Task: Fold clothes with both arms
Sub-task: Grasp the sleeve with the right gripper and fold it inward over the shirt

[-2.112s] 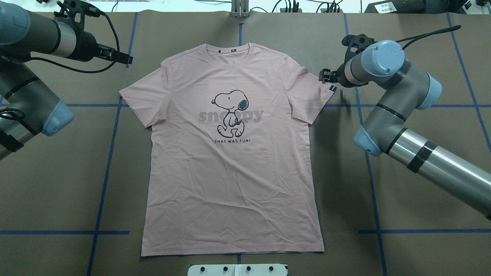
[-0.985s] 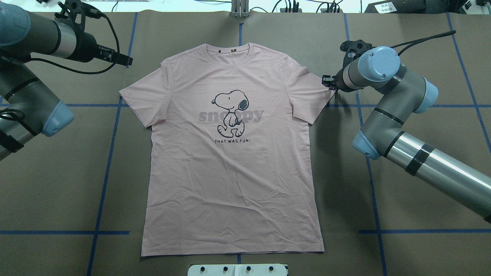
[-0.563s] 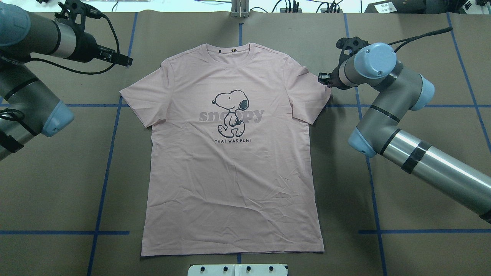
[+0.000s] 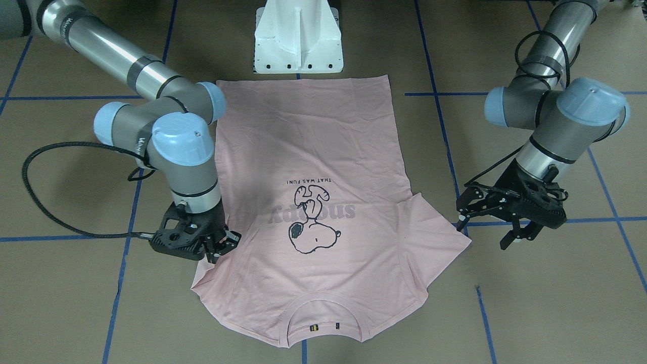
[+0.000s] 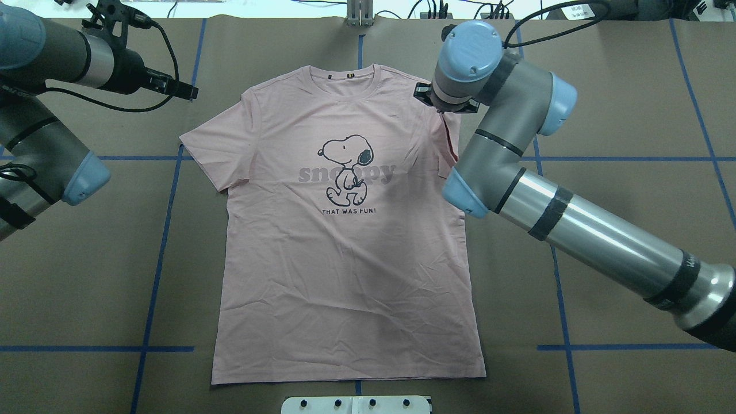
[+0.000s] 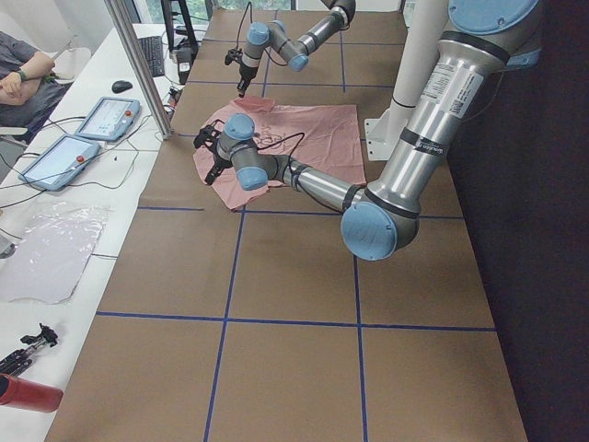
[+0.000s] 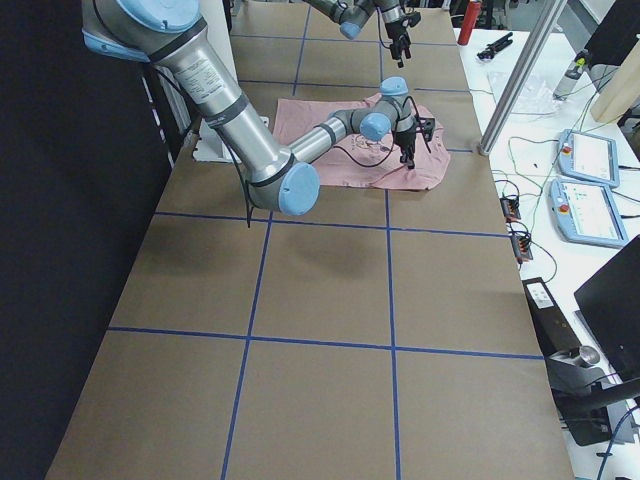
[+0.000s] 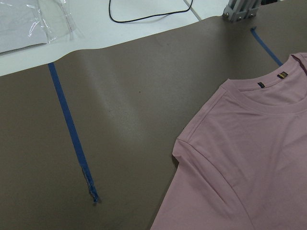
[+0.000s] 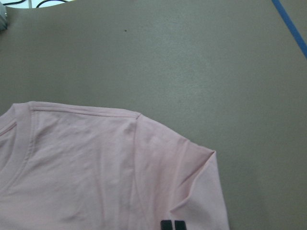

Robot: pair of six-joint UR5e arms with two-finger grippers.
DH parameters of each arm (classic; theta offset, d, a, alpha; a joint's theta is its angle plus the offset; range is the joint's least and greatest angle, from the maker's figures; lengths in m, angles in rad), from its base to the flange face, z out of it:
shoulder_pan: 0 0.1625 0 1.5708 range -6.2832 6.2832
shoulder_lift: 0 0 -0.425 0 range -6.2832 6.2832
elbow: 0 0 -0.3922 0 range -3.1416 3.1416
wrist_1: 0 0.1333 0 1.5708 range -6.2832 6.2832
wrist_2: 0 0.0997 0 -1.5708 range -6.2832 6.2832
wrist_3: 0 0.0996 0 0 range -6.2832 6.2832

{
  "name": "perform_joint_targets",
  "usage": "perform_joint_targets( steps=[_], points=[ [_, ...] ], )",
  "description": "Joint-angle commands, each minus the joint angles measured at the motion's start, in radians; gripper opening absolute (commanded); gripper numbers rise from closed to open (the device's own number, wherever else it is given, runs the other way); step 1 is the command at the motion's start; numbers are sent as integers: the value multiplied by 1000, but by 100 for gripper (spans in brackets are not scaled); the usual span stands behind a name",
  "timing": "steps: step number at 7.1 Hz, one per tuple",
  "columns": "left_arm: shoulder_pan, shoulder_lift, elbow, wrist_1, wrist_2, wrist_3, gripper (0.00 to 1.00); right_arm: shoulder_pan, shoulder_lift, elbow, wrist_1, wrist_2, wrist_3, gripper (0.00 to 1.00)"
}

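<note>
The pale pink T-shirt (image 5: 345, 259) lies flat, print up, with its collar (image 4: 323, 313) toward the far side of the table. My right gripper (image 4: 218, 248) is shut on the shirt's right sleeve, which is pulled in over the shoulder. Its black fingertips (image 9: 172, 224) pinch the fabric at the bottom edge of the right wrist view. From overhead the right wrist (image 5: 454, 98) hides that gripper. My left gripper (image 4: 485, 225) hangs open just off the other sleeve (image 4: 440, 232), holding nothing. Overhead, that left gripper (image 5: 187, 91) is beyond the left sleeve (image 5: 213, 149).
Brown paper with blue tape lines (image 5: 155, 270) covers the table. The white pedestal base (image 4: 298, 40) stands at the shirt's hem side. A side table with teach pendants (image 6: 106, 115) and a seated person (image 6: 23, 78) runs along the far edge.
My right arm has swung in from beside the right sleeve to over the shirt's shoulder, dragging the sleeve inward with it. The left arm has stayed still.
</note>
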Motion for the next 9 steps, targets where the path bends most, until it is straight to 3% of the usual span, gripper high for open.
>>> perform_joint_targets(
  steps=[1,2,3,5,6,7,9],
  points=[
    [-1,2,0,1,0,-1,100,-42,83,-64,-32,-66,60,0],
    [0,2,0,1,0,-1,100,-48,107,-93,-30,-73,60,9],
    [0,2,2,1,0,-1,100,-59,107,-100,-30,-95,60,99],
    [0,2,6,1,3,-7,100,-36,107,-89,-32,-75,31,100],
    [2,3,12,3,21,-13,100,32,88,-71,-29,89,-68,100],
    [2,2,46,1,26,-41,90,92,13,-8,-24,162,-168,100],
    [67,3,72,1,156,-177,75,200,-134,57,48,277,-427,100]
  ],
)
